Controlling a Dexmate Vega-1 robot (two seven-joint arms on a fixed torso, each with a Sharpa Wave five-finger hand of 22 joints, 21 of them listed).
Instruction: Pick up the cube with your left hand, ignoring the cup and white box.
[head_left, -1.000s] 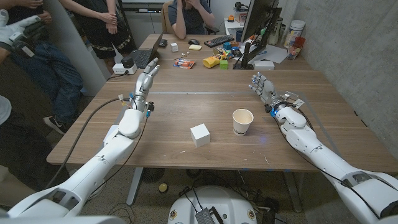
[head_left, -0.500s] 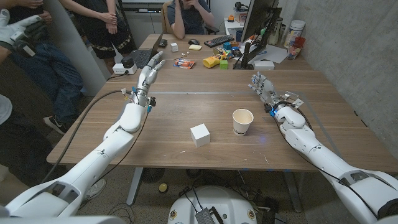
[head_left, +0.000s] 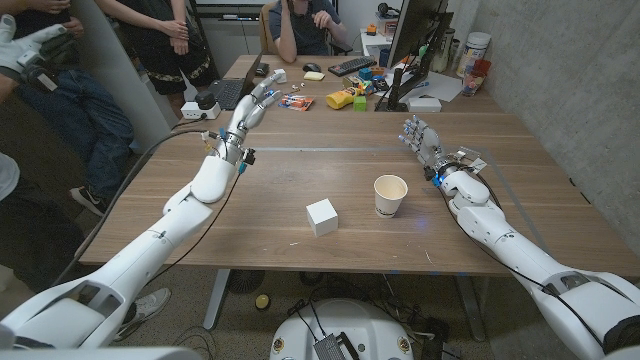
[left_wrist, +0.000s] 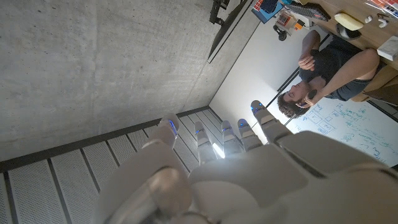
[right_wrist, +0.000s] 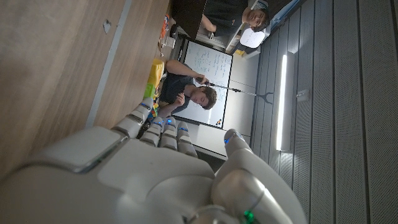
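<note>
Left hand: we see our left hand (head_left: 249, 114) up in the air over the far side of the table, smooth white and grey, fingers straight and spread, holding nothing.
Right hand: our right hand (head_left: 422, 137) is near the table on the right, fingers apart, holding nothing.
Cube: the cube (head_left: 322, 216) is white with flat sides and sharp corners, sitting on the table near the front middle.
Cup: the cup (head_left: 390, 195) is round, paper, open at the top, just right of the cube, not touching.
Table: the table (head_left: 290, 180) is brown wood with streaky grain.
Change: our left hand has gone higher and farther away from the cube than a second ago; cube, cup and right hand look the same.
</note>
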